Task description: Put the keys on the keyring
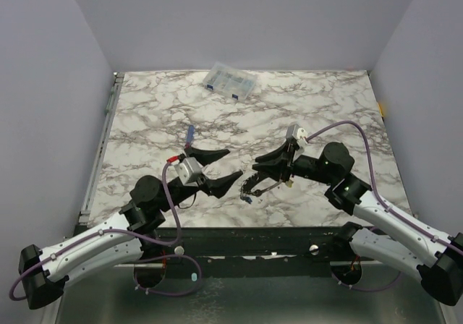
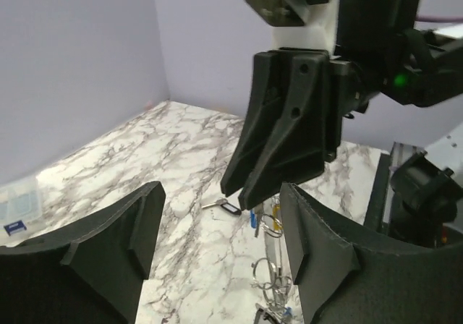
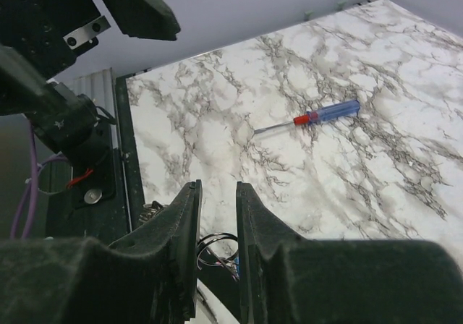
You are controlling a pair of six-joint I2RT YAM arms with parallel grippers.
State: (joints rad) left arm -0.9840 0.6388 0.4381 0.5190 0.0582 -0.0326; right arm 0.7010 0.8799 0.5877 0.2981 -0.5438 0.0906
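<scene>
Right now your right gripper (image 2: 239, 191) pinches the keyring (image 2: 269, 266), keys (image 2: 255, 220) dangling under it; your left gripper (image 2: 218, 215) hangs spread beside the keyring. Next, I'd judge: fetch the loose key (image 2: 226, 207) behind the keyring.

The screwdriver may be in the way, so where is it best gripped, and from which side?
Take the screwdriver by its thick blue handle, from straight above, jaws closing across its length. It lies flat on the table with bare marble either side; the thin shaft offers little to hold.
</scene>
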